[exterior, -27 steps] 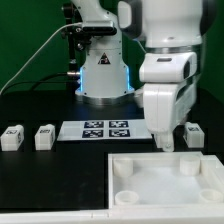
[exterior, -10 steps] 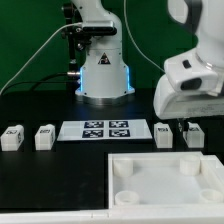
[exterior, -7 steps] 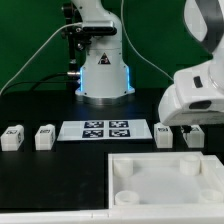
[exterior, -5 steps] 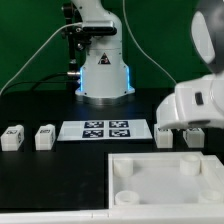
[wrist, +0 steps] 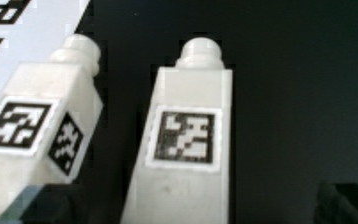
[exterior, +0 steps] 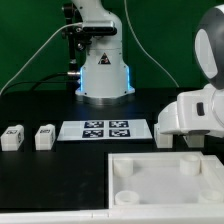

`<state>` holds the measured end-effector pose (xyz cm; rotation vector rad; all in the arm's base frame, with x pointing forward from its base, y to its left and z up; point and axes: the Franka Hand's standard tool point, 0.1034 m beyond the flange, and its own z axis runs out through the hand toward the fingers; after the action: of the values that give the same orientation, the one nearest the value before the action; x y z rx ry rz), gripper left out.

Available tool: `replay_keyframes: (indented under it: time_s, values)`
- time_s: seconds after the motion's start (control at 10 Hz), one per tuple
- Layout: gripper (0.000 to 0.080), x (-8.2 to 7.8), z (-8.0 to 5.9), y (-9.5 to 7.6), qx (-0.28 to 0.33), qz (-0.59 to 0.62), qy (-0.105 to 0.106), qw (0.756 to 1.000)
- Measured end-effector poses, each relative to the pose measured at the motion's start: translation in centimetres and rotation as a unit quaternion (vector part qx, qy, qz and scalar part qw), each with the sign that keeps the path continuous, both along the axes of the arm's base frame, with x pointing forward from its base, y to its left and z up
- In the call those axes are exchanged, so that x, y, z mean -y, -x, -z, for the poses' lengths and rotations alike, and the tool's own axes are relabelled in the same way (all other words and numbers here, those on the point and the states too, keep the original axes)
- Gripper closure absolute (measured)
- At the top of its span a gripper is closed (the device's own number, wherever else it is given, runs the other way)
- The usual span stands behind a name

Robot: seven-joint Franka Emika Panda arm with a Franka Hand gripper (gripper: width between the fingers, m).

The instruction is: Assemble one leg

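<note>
At nine o'clock from the thin flat white marker board (exterior: 105, 129), a small white block-like plastic leg (exterior: 10, 137) and its neighbour (exterior: 44, 137) lie untouched. At three o'clock the arm has swung over and sunk low. The dark-tipped two-finger gripper (wrist: 195, 200) stands spread, a tagged leg (wrist: 190, 130) lying between its fingertips, a twin (wrist: 48, 110) just beside. Likely the grasp comes next; nothing is held.

Even bright light, wrist view blurred
</note>
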<state>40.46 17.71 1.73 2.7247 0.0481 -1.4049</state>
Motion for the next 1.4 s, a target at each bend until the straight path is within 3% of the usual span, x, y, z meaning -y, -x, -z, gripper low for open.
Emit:
replay_keyframes:
  time_s: [0.4, 0.8, 1.0, 1.1, 1.4]
  values:
    - [0.0151, 0.1, 0.8, 1.5, -0.01, -0.003, 0.005, 1.0]
    - [0.0151, -0.2, 0.8, 1.8, -0.011, -0.007, 0.005, 1.0]
    - [0.0416, -0.2, 0.8, 1.8, -0.011, -0.007, 0.005, 1.0]
    - [0.0511, -0.2, 0.8, 1.8, -0.011, -0.007, 0.005, 1.0]
    - [0.0509, -0.2, 0.8, 1.8, -0.011, -0.007, 0.005, 1.0]
